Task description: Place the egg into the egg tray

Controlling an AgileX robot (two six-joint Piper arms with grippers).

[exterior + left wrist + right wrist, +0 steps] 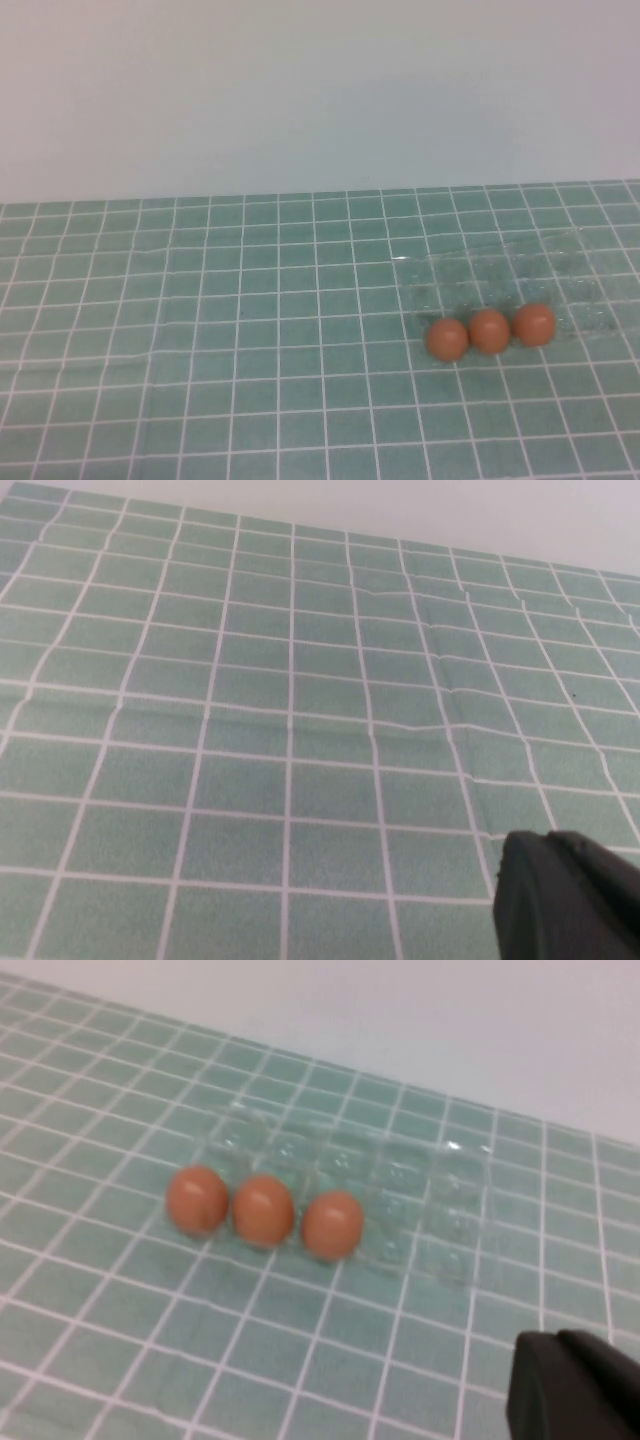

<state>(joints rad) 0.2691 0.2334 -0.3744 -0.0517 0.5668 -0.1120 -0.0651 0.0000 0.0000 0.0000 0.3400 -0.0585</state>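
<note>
Three alike orange-brown eggs lie in a row along the near edge of the clear egg tray (520, 275): left egg (447, 339), middle egg (489, 330), right egg (534, 324). They also show in the right wrist view (197, 1200), (263, 1210), (332, 1225), with the tray (440, 1210) behind them. I cannot tell whether the left egg sits in a cup or just beside the tray. My right gripper (558, 1342) is shut and empty, well short of the eggs. My left gripper (550, 845) is shut and empty over bare cloth. Neither gripper shows in the high view.
A green cloth with a white grid (220, 330) covers the table, slightly creased (440, 680). A plain pale wall (320, 90) rises behind the table's far edge.
</note>
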